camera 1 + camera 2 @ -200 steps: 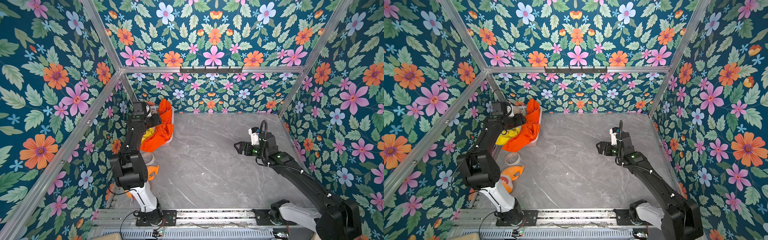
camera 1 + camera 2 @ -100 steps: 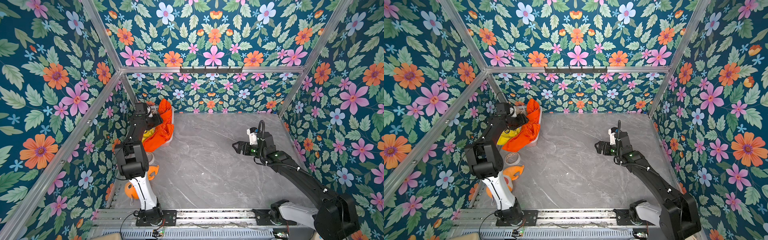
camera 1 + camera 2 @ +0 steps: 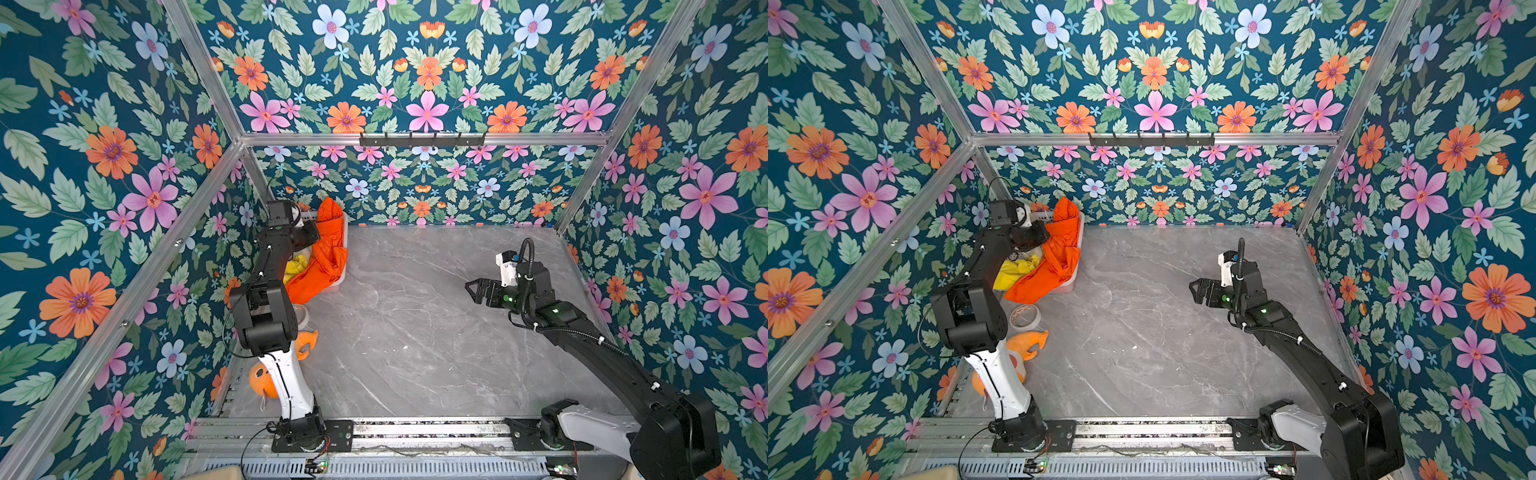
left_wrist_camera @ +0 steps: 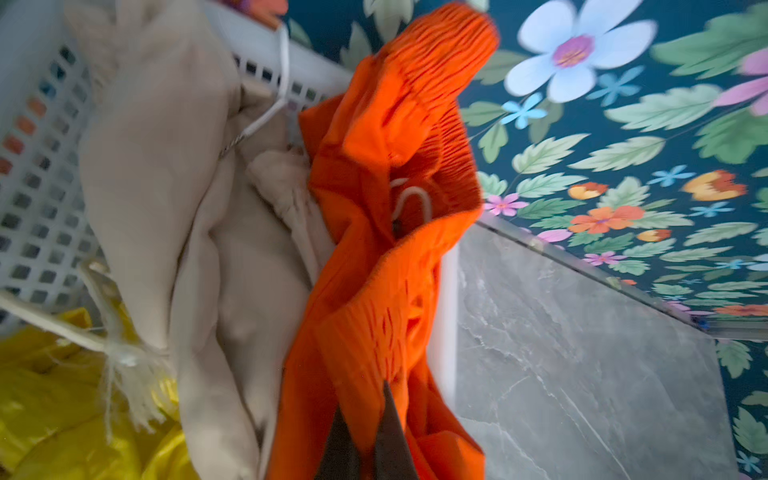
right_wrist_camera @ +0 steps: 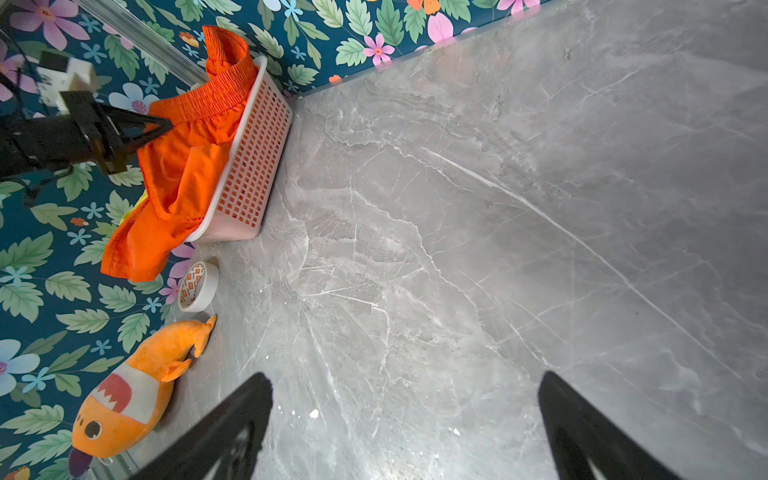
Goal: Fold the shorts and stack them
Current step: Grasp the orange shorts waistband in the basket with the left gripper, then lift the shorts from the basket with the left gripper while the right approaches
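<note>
the left gripper (image 4: pixel 365 432) was clenched on a fold of the bright orange cloth shorts (image 4: pixel 374 291), with the fabric pinched between its closed jaws close to the ribbed elastic waistband. the orange shorts lay partly in and partly out of the white perforated plastic basket (image 5: pixel 257 166): the waistband rose above the basket's far end and one leg spilled over its near end. inside the basket, the beige cloth shorts with a white drawstring (image 4: pixel 174 187) lay touching the orange pair, and the bright yellow cloth shorts (image 4: pixel 50 395) lay beside the beige pair, with a frayed drawstring end across them. the basket stood in the far left corner of the grey marble-pattern tabletop (image 3: pixel 415 332), against the floral wall (image 3: pixel 415 191). the right gripper (image 3: pixel 472 291) was released, jaws spread wide and holding nothing, above bare tabletop on the right side, well apart from the basket. a white roll of tape (image 5: pixel 197 286) and an orange plush fish toy (image 5: pixel 124 395) lay along the left edge, nearer than the basket.
</note>
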Robot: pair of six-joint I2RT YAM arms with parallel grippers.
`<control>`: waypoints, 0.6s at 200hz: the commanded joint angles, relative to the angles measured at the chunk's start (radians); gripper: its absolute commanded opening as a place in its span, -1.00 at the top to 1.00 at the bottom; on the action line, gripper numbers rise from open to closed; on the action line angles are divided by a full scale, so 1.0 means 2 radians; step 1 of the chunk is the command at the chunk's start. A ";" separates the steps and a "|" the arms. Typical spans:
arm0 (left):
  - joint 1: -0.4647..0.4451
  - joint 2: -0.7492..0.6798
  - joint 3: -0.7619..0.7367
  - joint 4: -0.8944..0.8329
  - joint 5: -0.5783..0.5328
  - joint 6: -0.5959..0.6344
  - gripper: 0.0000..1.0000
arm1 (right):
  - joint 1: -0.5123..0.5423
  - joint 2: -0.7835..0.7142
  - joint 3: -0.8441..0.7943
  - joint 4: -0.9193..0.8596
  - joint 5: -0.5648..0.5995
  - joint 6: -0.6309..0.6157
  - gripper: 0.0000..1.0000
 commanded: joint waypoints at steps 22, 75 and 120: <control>-0.016 -0.084 0.026 0.058 0.075 0.023 1.00 | 0.000 -0.014 0.019 -0.005 0.009 0.005 -0.99; -0.105 -0.130 0.166 -0.026 0.125 0.123 1.00 | 0.000 -0.010 0.106 -0.050 -0.008 -0.009 -0.99; -0.216 -0.169 0.190 -0.002 0.164 0.142 1.00 | -0.001 -0.010 0.196 -0.105 -0.001 -0.028 -0.99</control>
